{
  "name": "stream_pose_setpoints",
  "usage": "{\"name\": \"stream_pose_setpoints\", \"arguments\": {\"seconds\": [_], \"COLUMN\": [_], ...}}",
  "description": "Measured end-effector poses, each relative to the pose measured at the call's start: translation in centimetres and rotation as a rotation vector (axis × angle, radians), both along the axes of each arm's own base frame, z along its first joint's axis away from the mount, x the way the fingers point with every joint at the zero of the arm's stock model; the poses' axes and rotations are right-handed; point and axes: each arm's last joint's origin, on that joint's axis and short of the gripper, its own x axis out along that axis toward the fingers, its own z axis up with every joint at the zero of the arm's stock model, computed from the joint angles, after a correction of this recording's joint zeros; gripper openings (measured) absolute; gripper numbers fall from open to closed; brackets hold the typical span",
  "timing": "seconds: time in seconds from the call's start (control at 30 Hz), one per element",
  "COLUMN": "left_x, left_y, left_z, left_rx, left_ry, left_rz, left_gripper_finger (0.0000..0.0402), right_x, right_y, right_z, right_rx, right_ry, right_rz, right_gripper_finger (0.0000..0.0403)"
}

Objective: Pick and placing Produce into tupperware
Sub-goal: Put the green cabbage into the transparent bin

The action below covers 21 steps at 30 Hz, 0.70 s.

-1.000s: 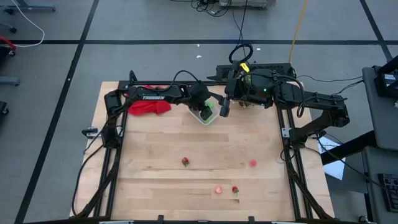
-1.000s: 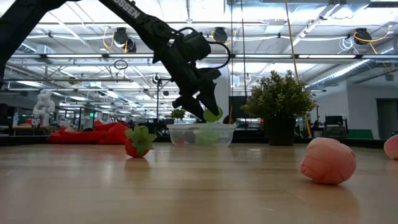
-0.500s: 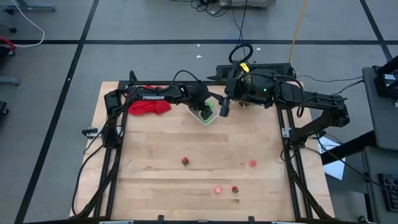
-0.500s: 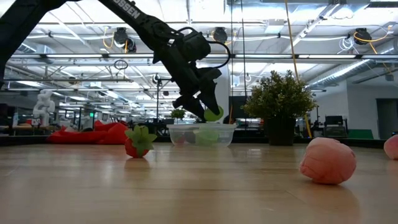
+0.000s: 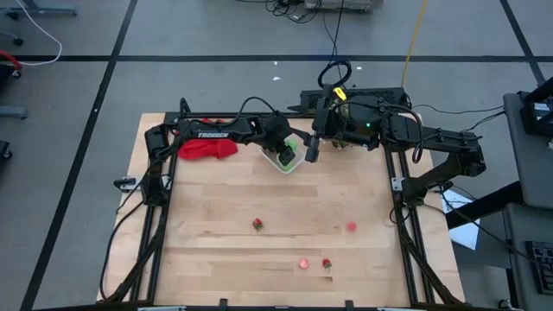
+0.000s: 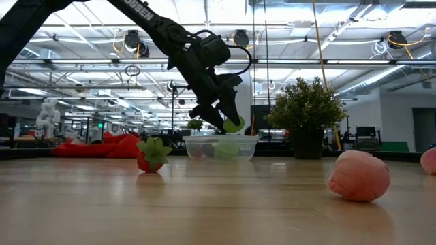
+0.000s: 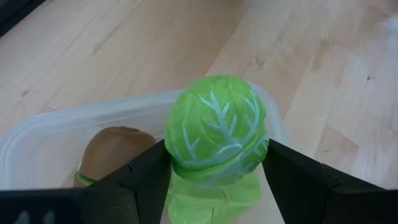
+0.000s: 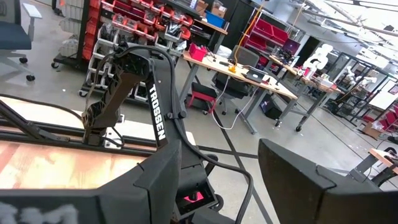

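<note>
My left gripper (image 5: 288, 152) (image 6: 227, 121) hangs over the clear tupperware (image 5: 284, 161) (image 6: 220, 147) at the table's far middle, shut on a green leafy toy vegetable (image 7: 216, 129) (image 6: 234, 124). Inside the tupperware (image 7: 43, 143) lie a brown piece (image 7: 115, 151) and another green piece (image 7: 211, 198). On the near half of the table rest a strawberry (image 5: 257, 225) (image 6: 151, 155), a pink fruit (image 5: 351, 227) (image 6: 359, 175), a second pink piece (image 5: 304, 263) and a second strawberry (image 5: 327, 263). My right gripper (image 5: 311, 149) (image 8: 230, 186) waits part open high above the table, pointing left. My left gripper pinches the green leafy vegetable by its two opposite sides (image 7: 174, 146), one finger on each. The fingers (image 6: 219, 117) slant down from above and from the table's left. The piece is lifted clear, just above the tupperware's rim.
A red cloth (image 5: 207, 149) (image 6: 102, 145) lies at the far left of the table under the left arm. A bushy potted plant (image 6: 310, 112) stands on the far side of the table. Bare wood stretches between the tupperware and the loose produce.
</note>
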Motion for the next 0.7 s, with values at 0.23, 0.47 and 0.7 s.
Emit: {"name": "stream_pose_setpoints", "arguments": {"seconds": [0.23,0.47,0.7], "left_x": [0.00,0.01,-0.12], "left_y": [-0.01,-0.07,-0.01], "left_z": [0.00,-0.01,-0.09], "left_rx": [-0.004,-0.019,-0.024], "left_ry": [-0.001,-0.006,0.006], "left_rz": [0.001,-0.012,-0.009], "left_gripper_finger": [0.0241,0.0241,0.0242], "right_x": [0.01,0.02,0.02], "right_y": [0.00,0.00,0.02], "right_z": [-0.01,-0.02,-0.03], "right_rx": [0.000,0.000,0.002], "right_ry": [0.000,0.001,0.001], "right_rz": [0.000,0.000,0.001], "right_gripper_finger": [0.0205,0.0205,0.0205]}}
